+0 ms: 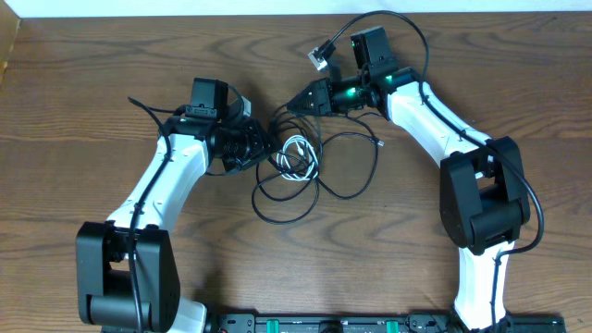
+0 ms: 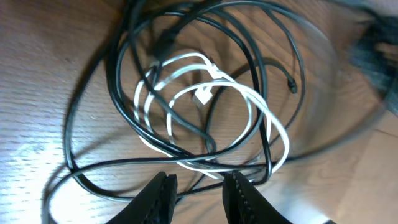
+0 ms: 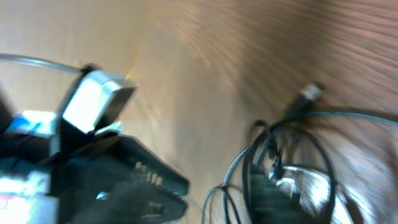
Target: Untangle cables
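The cables lie tangled on the table between my arms. A short white cable point(image 1: 298, 155) point(image 2: 186, 58) is coiled inside longer black loops point(image 1: 282, 220) point(image 2: 115, 87). One black plug end point(image 1: 380, 143) point(image 2: 292, 87) point(image 3: 309, 93) points away to the right. My left gripper point(image 1: 266, 148) point(image 2: 199, 177) sits at the tangle's left edge, its jaws a little apart, and a black strand crosses just past the tips. My right gripper point(image 1: 294, 104) point(image 3: 224, 186) hovers at the tangle's upper edge. Its view is blurred, but the fingers stand apart with nothing held.
The camera on the right arm's thick black wire is mounted on that gripper. The wooden table point(image 1: 92, 74) extends left and right of the tangle, and its far edge meets a white wall.
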You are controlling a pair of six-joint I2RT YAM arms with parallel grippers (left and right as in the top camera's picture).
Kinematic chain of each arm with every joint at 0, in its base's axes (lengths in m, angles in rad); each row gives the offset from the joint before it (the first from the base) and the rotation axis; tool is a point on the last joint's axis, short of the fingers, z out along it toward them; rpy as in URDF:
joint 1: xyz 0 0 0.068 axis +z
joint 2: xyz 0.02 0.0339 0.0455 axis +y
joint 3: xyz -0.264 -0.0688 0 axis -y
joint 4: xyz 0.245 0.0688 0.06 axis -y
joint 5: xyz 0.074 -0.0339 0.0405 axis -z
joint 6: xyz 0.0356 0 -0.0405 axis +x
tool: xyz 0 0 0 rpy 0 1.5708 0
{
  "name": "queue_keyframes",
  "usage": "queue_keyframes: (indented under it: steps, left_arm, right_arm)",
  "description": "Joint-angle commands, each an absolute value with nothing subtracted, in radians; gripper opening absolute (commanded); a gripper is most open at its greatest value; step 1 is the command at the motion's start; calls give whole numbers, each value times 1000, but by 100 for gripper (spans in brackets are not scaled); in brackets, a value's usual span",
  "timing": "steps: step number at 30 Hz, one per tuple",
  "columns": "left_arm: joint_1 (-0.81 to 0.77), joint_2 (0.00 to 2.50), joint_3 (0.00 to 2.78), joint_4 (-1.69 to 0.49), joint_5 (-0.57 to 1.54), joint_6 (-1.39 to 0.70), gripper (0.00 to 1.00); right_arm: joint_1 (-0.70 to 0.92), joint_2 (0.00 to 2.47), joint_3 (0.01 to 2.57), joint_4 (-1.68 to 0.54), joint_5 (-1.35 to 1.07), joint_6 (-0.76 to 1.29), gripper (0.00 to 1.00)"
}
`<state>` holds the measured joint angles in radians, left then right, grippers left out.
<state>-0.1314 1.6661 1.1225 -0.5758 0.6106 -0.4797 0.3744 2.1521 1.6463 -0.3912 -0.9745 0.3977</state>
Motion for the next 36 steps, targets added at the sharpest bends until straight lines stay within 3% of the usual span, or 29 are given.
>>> queue_keyframes:
  steps: [1,2,3,13,18,23,26,31,36]
  left_arm:
    - [-130,1666,1116,-586,447,-439,30]
    - [-130,1667,1116,-591,387,-439,30]
    - [-129,1666,1116,-598,342,-439,30]
    - [-20,1666,1116,-560,102,-559,30]
    - [4,1666,1116,-589,51,-559,30]
    - [4,1666,1116,-590,10,-559,30]
    - [4,1666,1116,-589,10,-559,30]
    - [4,1667,1116,-590,11,-559,30]
    - [4,1666,1116,-590,11,-559,30]
  right_arm:
    - [374,2149,1647,-455,-805,455,66]
    - [373,2149,1647,-476,-793,440,53]
    - [373,2146,1649,-492,-787,408,48]
    - [448,2068,1865,-879,-319,277,60]
    - [550,2080,1847,-935,-284,208,55]
    - [681,2140,1842,-970,-23,224,38]
    - [707,2182,1842,-973,154,323,15]
    - [705,2257,1842,-976,162,474,18]
    - [710,2287,1842,-973,-64,474,18]
